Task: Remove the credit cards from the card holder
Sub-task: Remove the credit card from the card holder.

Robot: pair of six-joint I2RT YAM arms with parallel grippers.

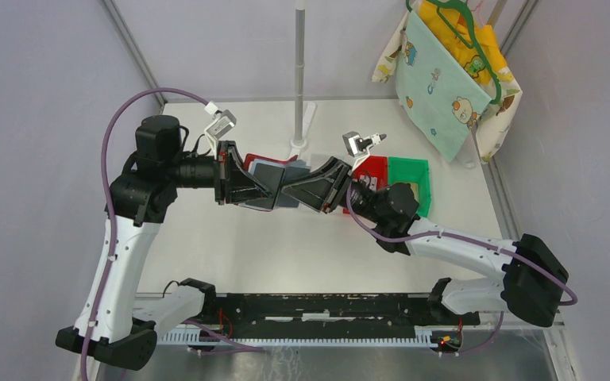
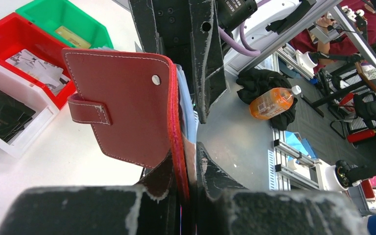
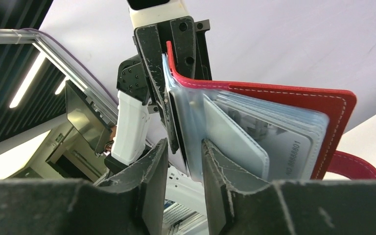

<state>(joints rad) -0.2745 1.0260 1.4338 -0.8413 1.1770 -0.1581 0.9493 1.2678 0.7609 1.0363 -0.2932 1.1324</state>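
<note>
Left gripper clenched on the red card holder near its fold, holding it open above the table. Credit cards remain in its clear sleeves. Right gripper jaws parted, straddling the sleeve edges without pinching.

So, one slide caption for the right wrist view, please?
Left end effector clamps the red card holder; its credit cards fan out beside the open right end effector.
</note>
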